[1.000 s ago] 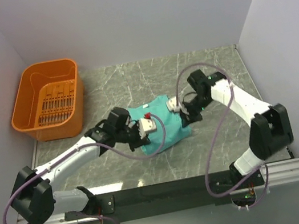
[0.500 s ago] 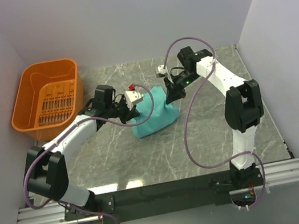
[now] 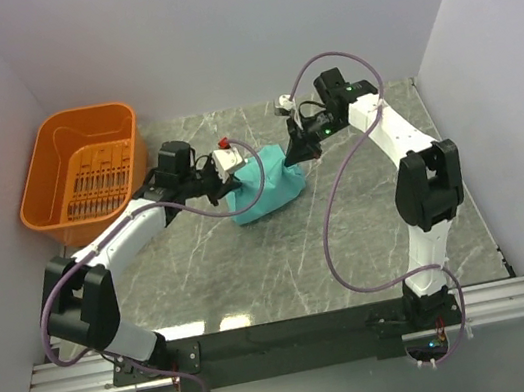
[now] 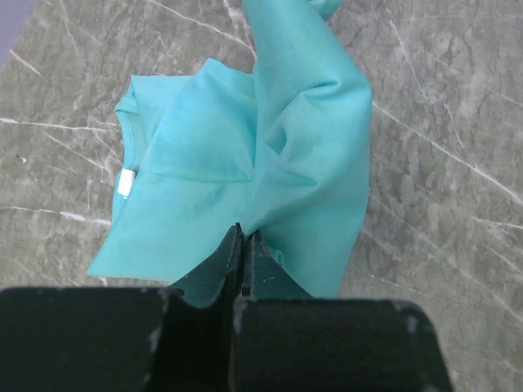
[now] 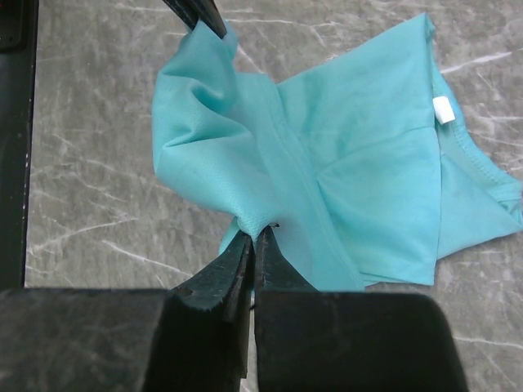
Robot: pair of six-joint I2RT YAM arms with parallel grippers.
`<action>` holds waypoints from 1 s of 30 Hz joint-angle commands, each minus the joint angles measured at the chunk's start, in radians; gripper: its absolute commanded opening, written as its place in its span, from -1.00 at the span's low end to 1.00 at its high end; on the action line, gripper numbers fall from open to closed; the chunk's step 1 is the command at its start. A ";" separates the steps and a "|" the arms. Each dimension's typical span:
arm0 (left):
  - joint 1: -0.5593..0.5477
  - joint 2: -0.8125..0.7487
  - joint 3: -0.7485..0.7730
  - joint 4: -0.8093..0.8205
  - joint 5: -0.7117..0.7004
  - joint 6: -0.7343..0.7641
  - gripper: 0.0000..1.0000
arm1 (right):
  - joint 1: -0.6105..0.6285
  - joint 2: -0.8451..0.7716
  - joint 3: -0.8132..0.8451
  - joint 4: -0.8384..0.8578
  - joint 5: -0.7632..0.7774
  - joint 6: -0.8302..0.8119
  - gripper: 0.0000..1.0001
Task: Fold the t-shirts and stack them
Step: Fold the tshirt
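Observation:
The teal-green t-shirt hangs bunched between my two grippers above the middle of the marble table, its lower part resting on the surface. My left gripper is shut on its left top edge; in the left wrist view the gripper pinches a fold of the t-shirt, whose collar and white label lie on the table. My right gripper is shut on the right top edge; in the right wrist view the gripper pinches a fold of the t-shirt.
An orange slotted basket stands at the back left, against the left wall. Grey walls close in the table on three sides. Cables loop from both arms over the table.
Both grippers have carried the t-shirt from the near middle of the table up and toward the back. The shirt now hangs bunched between them, more lifted than half a second ago.

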State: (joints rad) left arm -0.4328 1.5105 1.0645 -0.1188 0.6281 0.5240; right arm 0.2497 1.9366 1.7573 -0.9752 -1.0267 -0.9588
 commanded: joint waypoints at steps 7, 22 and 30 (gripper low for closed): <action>0.003 -0.090 -0.024 -0.018 0.033 0.031 -0.99 | -0.024 -0.085 -0.044 -0.027 -0.021 -0.041 -1.00; 0.039 0.022 0.055 0.141 -0.181 0.016 -0.99 | -0.007 -0.016 0.008 0.450 0.155 0.475 -1.00; 0.077 0.164 0.101 0.238 -0.269 -0.005 -0.99 | 0.029 0.119 0.088 0.615 0.309 0.620 -1.00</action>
State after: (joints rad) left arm -0.3664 1.6379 1.1137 0.0338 0.4168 0.5301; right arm 0.2550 2.0121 1.7756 -0.4885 -0.8040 -0.4404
